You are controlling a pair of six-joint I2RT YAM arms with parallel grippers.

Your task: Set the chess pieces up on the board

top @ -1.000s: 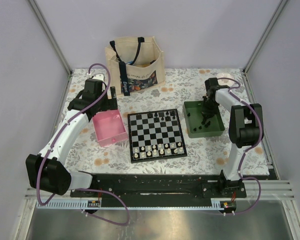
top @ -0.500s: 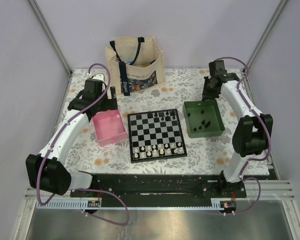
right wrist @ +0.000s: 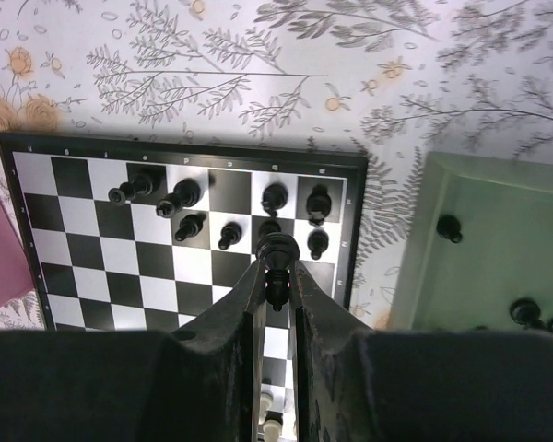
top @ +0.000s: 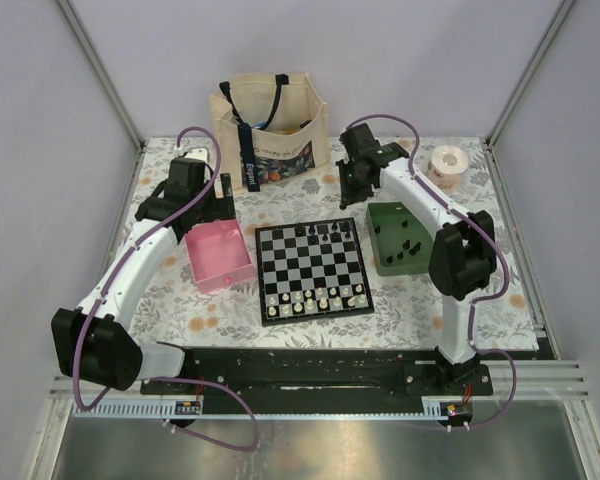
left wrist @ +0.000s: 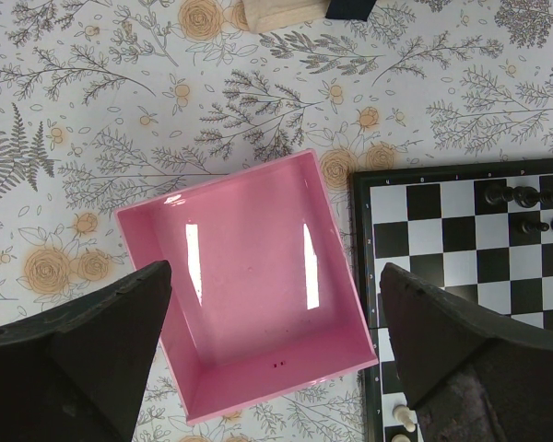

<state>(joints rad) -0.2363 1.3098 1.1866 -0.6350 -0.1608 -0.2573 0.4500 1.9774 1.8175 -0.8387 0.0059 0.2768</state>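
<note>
Awaiting placement in green tray [right wrist: 479,267]: some chess pieces [right wrist: 450,227]; others stood on the board [right wrist: 92,267]; right gripper [right wrist: 276,285] clasped one; left gripper [left wrist: 272,276] gaped.

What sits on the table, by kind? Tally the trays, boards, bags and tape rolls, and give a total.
Trays: 2 (pink tray, green tray)
Board: 1
Bag: 1
Tape roll: 1
Total: 5
</note>
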